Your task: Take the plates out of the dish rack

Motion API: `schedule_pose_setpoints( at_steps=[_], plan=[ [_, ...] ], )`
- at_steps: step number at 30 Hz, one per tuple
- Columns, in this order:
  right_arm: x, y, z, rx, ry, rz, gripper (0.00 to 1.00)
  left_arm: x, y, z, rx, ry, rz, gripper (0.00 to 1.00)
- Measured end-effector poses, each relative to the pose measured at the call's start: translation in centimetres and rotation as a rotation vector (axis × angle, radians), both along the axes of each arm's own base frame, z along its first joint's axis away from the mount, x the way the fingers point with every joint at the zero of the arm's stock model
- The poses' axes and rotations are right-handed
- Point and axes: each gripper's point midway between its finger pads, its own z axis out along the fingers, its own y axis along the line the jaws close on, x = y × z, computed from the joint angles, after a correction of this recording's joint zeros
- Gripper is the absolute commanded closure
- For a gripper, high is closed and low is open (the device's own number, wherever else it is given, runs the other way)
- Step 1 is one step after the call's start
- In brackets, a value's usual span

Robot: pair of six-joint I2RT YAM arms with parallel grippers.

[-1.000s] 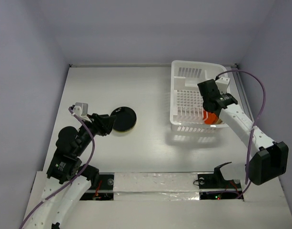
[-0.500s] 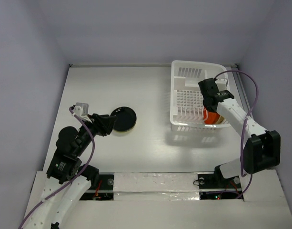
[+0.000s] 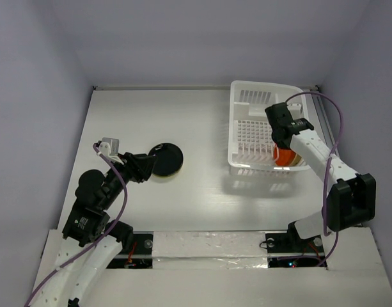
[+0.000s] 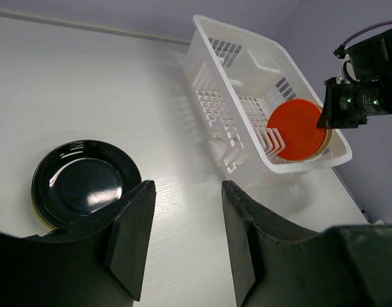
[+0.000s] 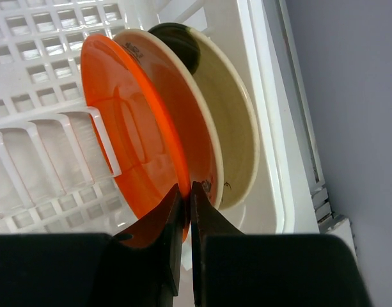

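Right claw [image 5: 186,197] nearly closed, pinching the orange plate [image 5: 128,144].

Light was bright and even; the dish rack [image 3: 252,137] cast a soft shadow toward 6 o'clock on the surface [image 3: 183,115]. Right-wrist fingers [image 5: 87,268] sat blurred at 6 o'clock.

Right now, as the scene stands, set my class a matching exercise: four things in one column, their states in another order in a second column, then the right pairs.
Things
1. orange plate
2. black plate
3. cream plate
4. left end effector

States
A. open, holding nothing
B. upright in the dish rack, behind another plate
C. lying flat, outside the rack
D. upright in the rack, rim pinched by the right end effector

Pairs: 1-D, 2-C, 3-B, 4-A
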Motion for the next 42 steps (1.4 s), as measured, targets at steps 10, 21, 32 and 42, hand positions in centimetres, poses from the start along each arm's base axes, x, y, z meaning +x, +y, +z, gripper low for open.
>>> schedule_pose_setpoints(
  at_steps=[10,21,32,42],
  plan=[
    [0.3,1.1,4.2,-0.110,-0.024,0.037,1.00,0.0,0.0,0.0,0.000,0.000,0.000,0.57],
    [0.5,8.2,12.9,0.015,-0.267,0.204,1.00,0.0,0.0,0.0,-0.003,0.001,0.002,0.78],
    [0.4,33.0,9.6,0.666,-0.335,0.734,1.00,0.4,0.6,0.0,0.000,0.002,0.039,0.82],
    [0.2,42.7,-1.4,0.799,-0.102,0.773,0.98,0.5,0.8,0.0,-0.001,0.002,0.052,0.74]
  ],
)
